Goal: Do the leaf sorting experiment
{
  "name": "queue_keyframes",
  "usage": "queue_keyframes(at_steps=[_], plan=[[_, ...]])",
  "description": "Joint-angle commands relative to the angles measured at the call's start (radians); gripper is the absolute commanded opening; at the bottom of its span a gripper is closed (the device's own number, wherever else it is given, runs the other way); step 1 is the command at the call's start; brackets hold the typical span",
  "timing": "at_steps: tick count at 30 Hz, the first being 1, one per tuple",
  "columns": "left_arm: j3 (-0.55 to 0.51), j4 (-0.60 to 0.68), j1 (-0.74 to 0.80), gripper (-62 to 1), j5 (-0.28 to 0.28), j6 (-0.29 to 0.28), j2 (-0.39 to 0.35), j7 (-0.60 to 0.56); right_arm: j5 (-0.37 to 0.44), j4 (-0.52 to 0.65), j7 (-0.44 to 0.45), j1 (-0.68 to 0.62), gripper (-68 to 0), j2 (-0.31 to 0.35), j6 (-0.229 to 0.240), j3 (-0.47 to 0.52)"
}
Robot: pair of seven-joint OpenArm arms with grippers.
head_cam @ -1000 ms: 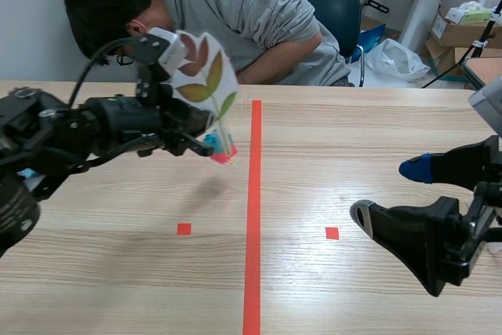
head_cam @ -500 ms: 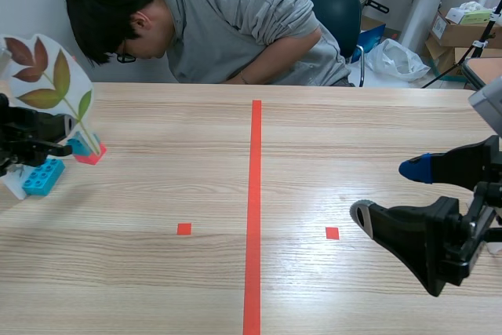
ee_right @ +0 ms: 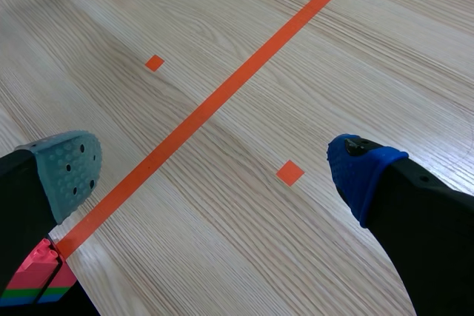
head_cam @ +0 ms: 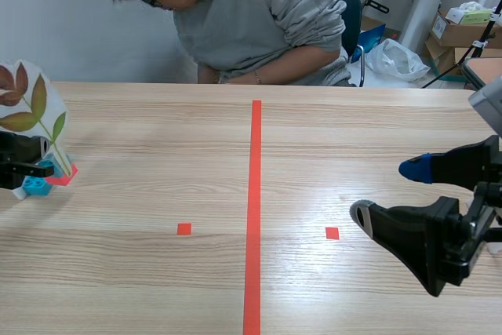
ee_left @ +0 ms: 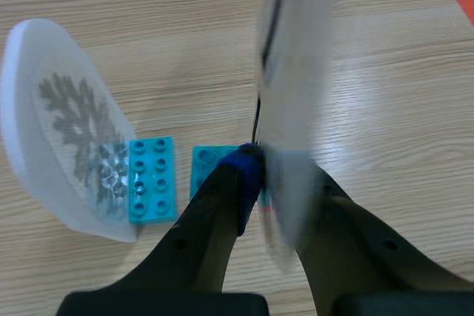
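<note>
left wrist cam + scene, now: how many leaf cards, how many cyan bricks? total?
Leaf cards: 2, the white card with a grey leaf print beside the left gripper, and the white card with coloured leaves between its fingers.
Cyan studded plastic bricks: 2.
Total: 4.

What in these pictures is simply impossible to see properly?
- Left wrist view: the leaf card held in the left end effector is blurred, so its print is unreadable there.
- Scene view: the left arm is almost wholly cut off by the picture's edge.
- Right wrist view: a brick stack is mostly hidden under the right end effector and cut by the edge; what it is fixed to cannot be told.
</note>
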Motion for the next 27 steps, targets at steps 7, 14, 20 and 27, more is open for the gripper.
queue_keyframes(at_steps=[7, 14, 20, 27], plan=[[0.003, -0.064, -0.012, -57.8, 0.028, 0.040, 0.019, -0.039, 0.012, 0.014, 0.011, 0.034, -4.1, 0.013, 0.008, 0.014], [0.009, -0.091, -0.017, -57.8, 0.053, 0.056, 0.044, -0.053, 0.012, 0.014, 0.011, 0.040, -4.1, 0.013, 0.008, 0.014], [0.009, -0.091, -0.017, -57.8, 0.053, 0.056, 0.043, -0.054, 0.012, 0.014, 0.011, 0.040, -4.1, 0.013, 0.008, 0.014], [0.009, -0.091, -0.017, -57.7, 0.052, 0.054, 0.043, -0.054, 0.012, 0.014, 0.011, 0.040, -4.1, 0.013, 0.008, 0.014]])
